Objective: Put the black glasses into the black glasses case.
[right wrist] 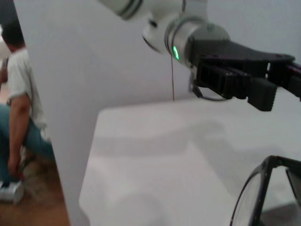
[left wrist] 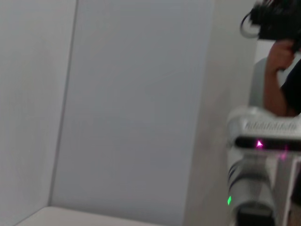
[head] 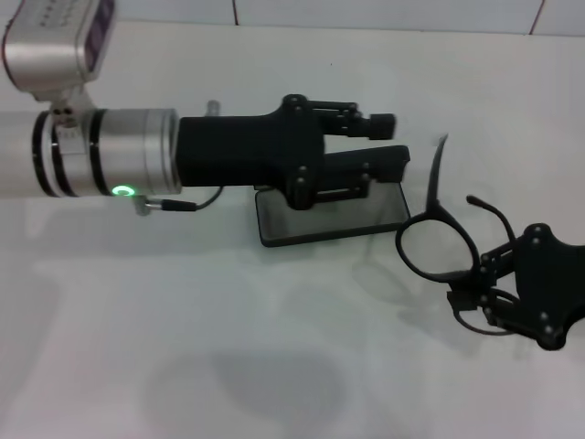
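Observation:
The black glasses case (head: 334,218) lies open on the white table (head: 183,347), its grey lining showing and its lid (head: 379,163) raised at the back. My left gripper (head: 388,142) reaches over it from the left with its fingers apart, the lower one by the lid. It also shows in the right wrist view (right wrist: 263,80). My right gripper (head: 471,285) at the right edge is shut on the black glasses (head: 437,245), holding them above the table just right of the case, one temple arm pointing away. A lens shows in the right wrist view (right wrist: 263,193).
A black cable (head: 196,203) hangs from the left wrist beside the case. The tiled wall edge (head: 384,18) runs behind the table. A person (right wrist: 19,94) sits beyond the table's side edge.

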Tool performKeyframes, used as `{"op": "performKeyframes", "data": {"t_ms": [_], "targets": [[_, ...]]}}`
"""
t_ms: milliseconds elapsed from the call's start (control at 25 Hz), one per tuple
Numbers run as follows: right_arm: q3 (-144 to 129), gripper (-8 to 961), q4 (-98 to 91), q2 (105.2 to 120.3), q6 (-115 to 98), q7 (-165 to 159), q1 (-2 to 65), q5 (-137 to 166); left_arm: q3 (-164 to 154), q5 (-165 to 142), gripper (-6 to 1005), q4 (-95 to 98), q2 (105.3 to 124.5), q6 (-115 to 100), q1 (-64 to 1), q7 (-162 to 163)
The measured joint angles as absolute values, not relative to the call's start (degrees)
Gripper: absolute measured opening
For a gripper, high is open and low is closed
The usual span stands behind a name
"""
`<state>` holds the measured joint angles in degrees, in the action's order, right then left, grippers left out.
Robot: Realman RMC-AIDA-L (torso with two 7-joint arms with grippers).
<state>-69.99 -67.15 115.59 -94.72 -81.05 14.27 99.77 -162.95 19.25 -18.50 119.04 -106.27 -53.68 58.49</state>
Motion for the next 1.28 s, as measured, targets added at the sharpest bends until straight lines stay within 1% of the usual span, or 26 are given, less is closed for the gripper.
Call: {"op": "performKeyframes", "data": {"t_ms": [160,320,1280], "targets": [[-68.18,109,-56.12,115.57,-97.22,-64.69,14.78,94.09,-163.02,18.4,481,-17.49,119.22,-106.35,-54.95,60.37],[-67.68,109,-50.05,115.57,-100.13,-52.67,14.95,92.08,-163.04,16.78,481,-15.75,119.41,-106.34,-56.18,61.01],[-67.21,109,-47.48,115.78,-101.28,-40.63,14.54,91.41,-163.03,5.92,480,-12.34,119.67,-102.8,-60.31,68.77]]}}
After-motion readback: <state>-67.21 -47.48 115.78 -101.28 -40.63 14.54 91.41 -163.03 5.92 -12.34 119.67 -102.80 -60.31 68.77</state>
